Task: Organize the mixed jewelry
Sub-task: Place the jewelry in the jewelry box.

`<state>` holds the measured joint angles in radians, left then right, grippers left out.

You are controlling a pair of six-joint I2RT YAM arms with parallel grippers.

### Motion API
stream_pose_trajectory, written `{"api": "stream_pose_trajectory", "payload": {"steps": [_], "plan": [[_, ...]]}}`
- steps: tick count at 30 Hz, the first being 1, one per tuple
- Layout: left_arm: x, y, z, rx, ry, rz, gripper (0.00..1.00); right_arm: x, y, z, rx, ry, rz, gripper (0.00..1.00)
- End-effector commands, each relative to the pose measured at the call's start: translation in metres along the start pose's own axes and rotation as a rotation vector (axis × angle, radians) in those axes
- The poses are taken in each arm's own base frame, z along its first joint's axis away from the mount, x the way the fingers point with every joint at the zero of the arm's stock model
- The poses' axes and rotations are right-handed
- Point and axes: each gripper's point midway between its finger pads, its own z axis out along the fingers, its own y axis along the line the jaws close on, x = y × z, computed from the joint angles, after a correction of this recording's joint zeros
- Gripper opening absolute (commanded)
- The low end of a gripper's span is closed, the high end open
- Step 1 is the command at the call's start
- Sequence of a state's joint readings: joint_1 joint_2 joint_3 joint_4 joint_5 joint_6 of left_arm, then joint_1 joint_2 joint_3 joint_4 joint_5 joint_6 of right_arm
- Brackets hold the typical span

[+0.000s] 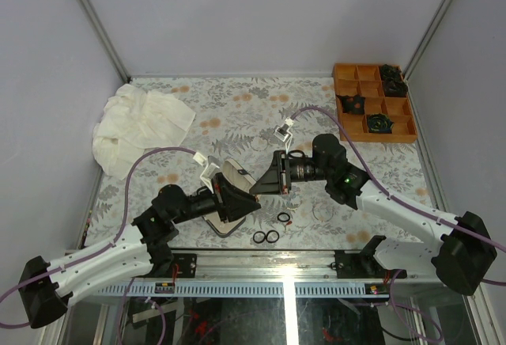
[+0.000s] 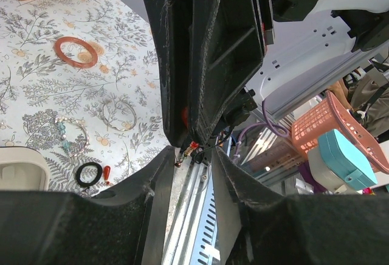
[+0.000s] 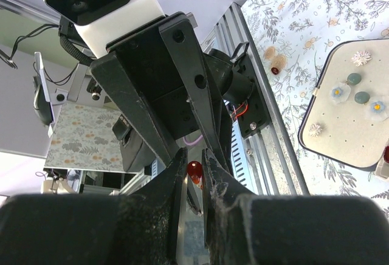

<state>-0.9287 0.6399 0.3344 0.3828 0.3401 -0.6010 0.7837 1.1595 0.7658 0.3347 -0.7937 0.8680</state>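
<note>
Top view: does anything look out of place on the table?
A white cloth lies crumpled at the far left, and three black rings sit loose near the front edge, far from the orange tray. The right gripper pinches a red bit. Nothing looks broken.

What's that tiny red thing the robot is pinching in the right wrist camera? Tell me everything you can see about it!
The red bead is tiny, smooth and shiny, shaped like a drop, and looks like glass or plastic. The right gripper pinches it between its two black fingers, up off the table. The left gripper points at it from close by; whether it touches the bead is hidden.
</note>
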Motion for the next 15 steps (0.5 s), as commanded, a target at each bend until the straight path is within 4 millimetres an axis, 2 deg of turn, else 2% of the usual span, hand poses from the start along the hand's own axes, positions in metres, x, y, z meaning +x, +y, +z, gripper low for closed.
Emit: {"api": "stream_pose_trajectory", "payload": {"steps": [1, 15], "plan": [[-0.0194, -0.0142, 0.0013, 0.042, -0.06, 0.041, 0.29, -0.0196, 0.0212, 0.0018, -0.043, -0.048, -0.075, 0.16], [-0.0142, -0.0099, 0.0004, 0.027, -0.049, 0.023, 0.29, -0.0225, 0.0201, 0.0028, -0.033, -0.055, -0.084, 0.15]]}}
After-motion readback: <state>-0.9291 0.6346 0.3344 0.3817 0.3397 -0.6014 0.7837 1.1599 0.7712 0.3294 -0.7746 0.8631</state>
